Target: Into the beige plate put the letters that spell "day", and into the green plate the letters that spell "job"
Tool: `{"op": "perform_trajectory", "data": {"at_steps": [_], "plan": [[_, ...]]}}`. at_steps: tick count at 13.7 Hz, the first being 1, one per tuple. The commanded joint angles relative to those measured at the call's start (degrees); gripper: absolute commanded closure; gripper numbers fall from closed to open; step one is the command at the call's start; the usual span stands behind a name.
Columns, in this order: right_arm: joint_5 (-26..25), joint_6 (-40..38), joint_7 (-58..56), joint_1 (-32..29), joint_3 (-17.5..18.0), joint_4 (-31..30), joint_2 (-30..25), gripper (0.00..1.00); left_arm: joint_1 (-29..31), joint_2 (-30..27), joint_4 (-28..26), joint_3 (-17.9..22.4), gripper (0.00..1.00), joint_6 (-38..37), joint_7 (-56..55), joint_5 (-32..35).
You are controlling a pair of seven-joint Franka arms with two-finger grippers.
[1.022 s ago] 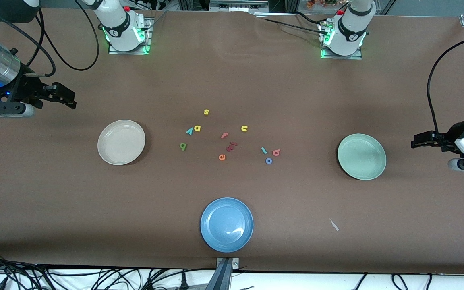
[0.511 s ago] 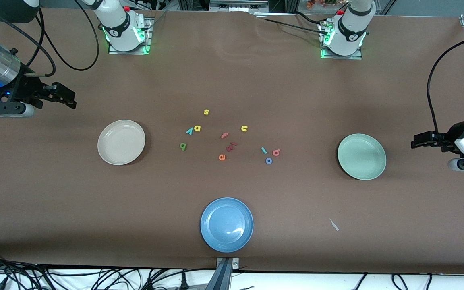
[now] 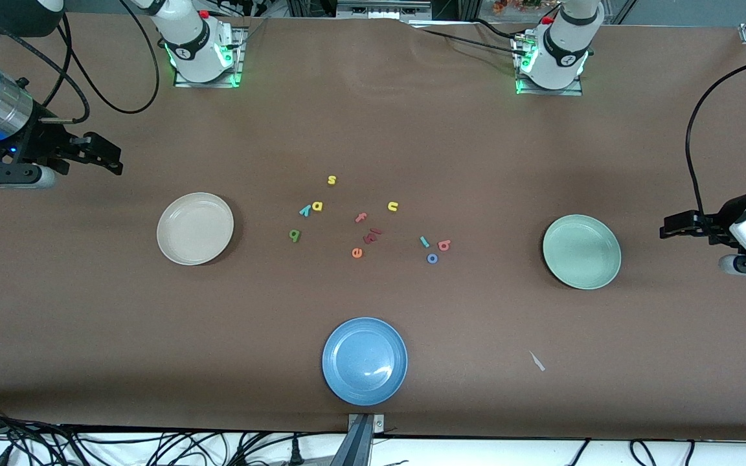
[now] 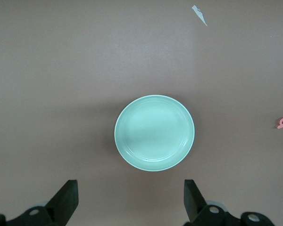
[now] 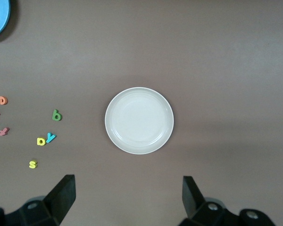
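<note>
In mid-table lie the green b [image 3: 294, 235], yellow d [image 3: 317, 206] and teal y [image 3: 305, 210], toward the beige plate [image 3: 195, 228]. The teal j [image 3: 424, 241], pink letter [image 3: 444, 244] and blue o [image 3: 432, 258] lie toward the green plate [image 3: 581, 252]. Both plates hold nothing. My right gripper [image 3: 114, 160] hangs open over the table at the right arm's end, looking down at the beige plate [image 5: 139, 120] and the d [image 5: 56, 115]. My left gripper [image 3: 666, 228] hangs open at the left arm's end, beside the green plate [image 4: 154, 133].
A blue plate [image 3: 364, 360] sits near the front edge. Other letters lie on the table: yellow s [image 3: 331, 180], yellow u [image 3: 392, 206], pink f [image 3: 361, 217], orange a [image 3: 357, 252] and dark red pieces [image 3: 373, 234]. A white paper scrap [image 3: 537, 361] lies toward the front.
</note>
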Motion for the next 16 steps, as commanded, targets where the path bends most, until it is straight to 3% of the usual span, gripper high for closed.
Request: {"op": "perform_trajectory", "data": {"at_steps": [1,16], "plan": [[-0.8,-0.2,-0.3,-0.6,0.7,-0.7,-0.7,0.00,-0.4,-0.2,0.1,0.0,0.02,0.2,0.7,0.8],[-0.8,-0.3,0.0,-0.6,0.7,-0.7,-0.7,0.00,-0.4,-0.2,0.0,0.0,0.00,0.2,0.8,0.7]]}}
